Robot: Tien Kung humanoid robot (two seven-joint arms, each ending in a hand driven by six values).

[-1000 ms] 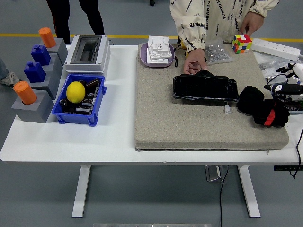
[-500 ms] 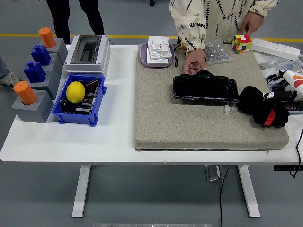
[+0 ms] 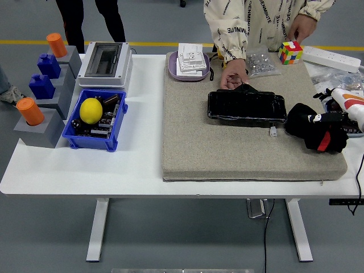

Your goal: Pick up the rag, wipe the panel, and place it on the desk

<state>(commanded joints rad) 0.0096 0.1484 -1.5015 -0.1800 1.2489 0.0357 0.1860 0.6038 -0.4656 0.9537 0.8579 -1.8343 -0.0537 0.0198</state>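
The black panel (image 3: 246, 106) lies flat in the middle of the grey mat (image 3: 227, 148). A person's hand (image 3: 232, 77) rests on its far edge. To the panel's right, near the mat's right edge, sits the crumpled black rag (image 3: 310, 128) with a red tag. My right hand (image 3: 325, 118) reaches in from the right edge and hovers just over the rag's top. Its fingers are stretched out and open, holding nothing. My left arm is out of view.
A Rubik's cube (image 3: 290, 52) and a bag of small parts (image 3: 261, 62) lie at the mat's far right, by the person's other hand (image 3: 301, 25). A purple tray (image 3: 187, 71), a grey switch box (image 3: 105, 62), a blue bin (image 3: 94, 119) with a lemon and grey blocks (image 3: 45, 108) stand to the left.
My right hand has moved left from the table's right edge to just above the rag. The person's hands and the panel have not moved.
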